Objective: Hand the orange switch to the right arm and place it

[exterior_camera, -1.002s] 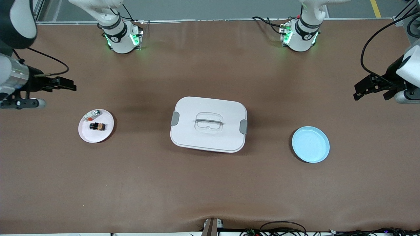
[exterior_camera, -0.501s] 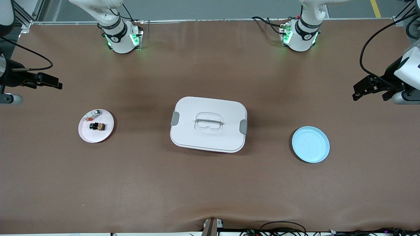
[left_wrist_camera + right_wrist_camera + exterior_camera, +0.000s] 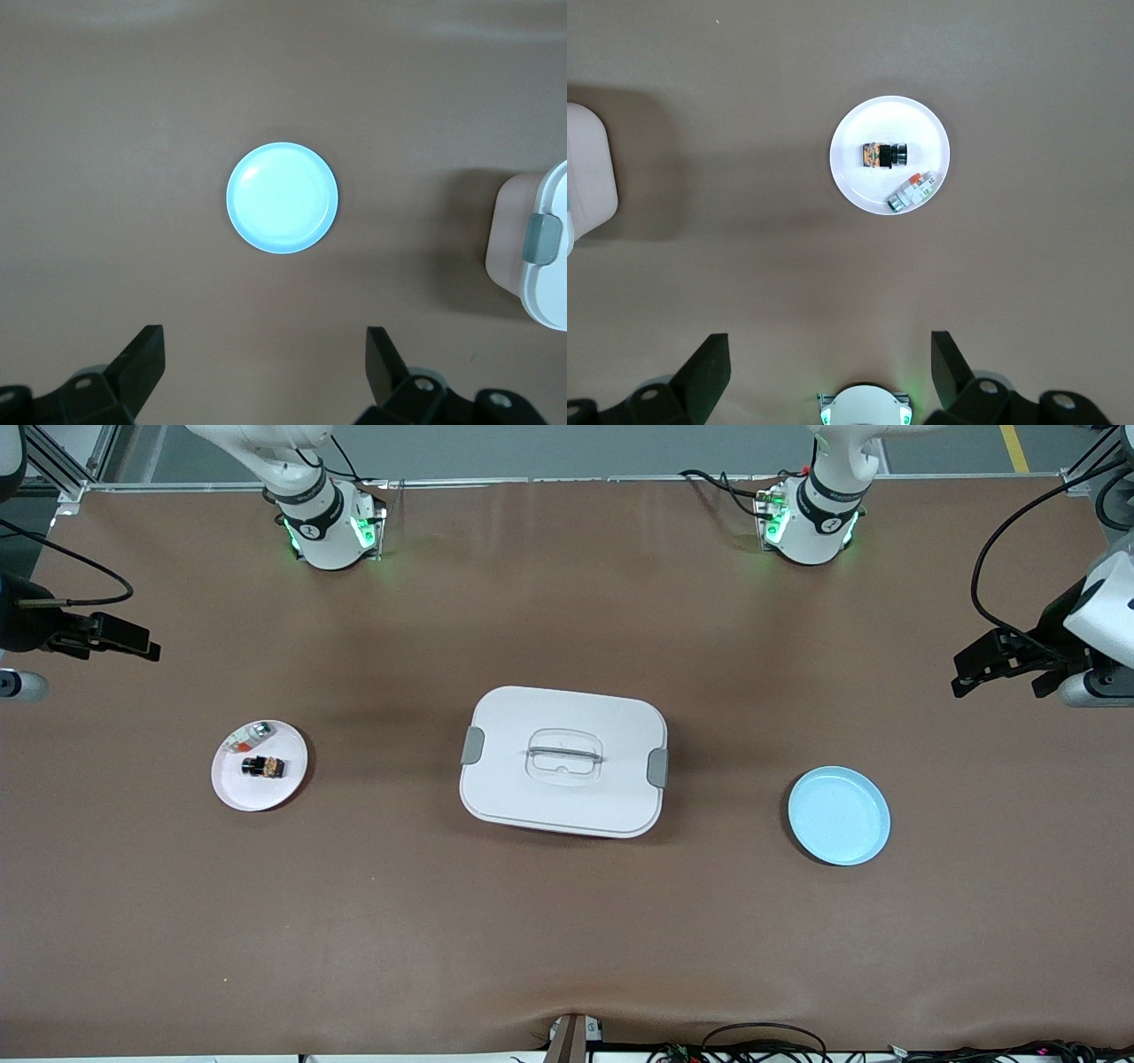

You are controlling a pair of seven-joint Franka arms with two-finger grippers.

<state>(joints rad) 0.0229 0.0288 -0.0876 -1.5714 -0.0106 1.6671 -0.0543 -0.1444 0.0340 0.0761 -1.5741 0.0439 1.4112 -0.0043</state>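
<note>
A brown mat covers the long table (image 3: 567,921), with the two arm bases standing along its far edge. In the middle sits a white lidded box (image 3: 563,761) with grey latches at its ends and a clear handle set into the lid.

Toward the right arm's end of the table lies a small white plate (image 3: 239,788). On it rests the orange switch (image 3: 263,765), a tiny black block showing an orange face, and just beside it, farther from the front camera, a clear-and-silver piece (image 3: 248,734) with a red bit. The two lie close together on the plate; whether they touch cannot be told.

The right gripper (image 3: 124,638) hangs in the air over bare mat at the right arm's end, well apart from the white plate and the switch, its fingers (image 3: 709,367) spread wide with nothing between them.

Toward the left arm's end lies a light blue plate (image 3: 839,816). The left gripper (image 3: 983,664) hangs over bare mat at that end, well apart from it, fingers (image 3: 146,359) likewise spread wide and holding nothing.
</note>
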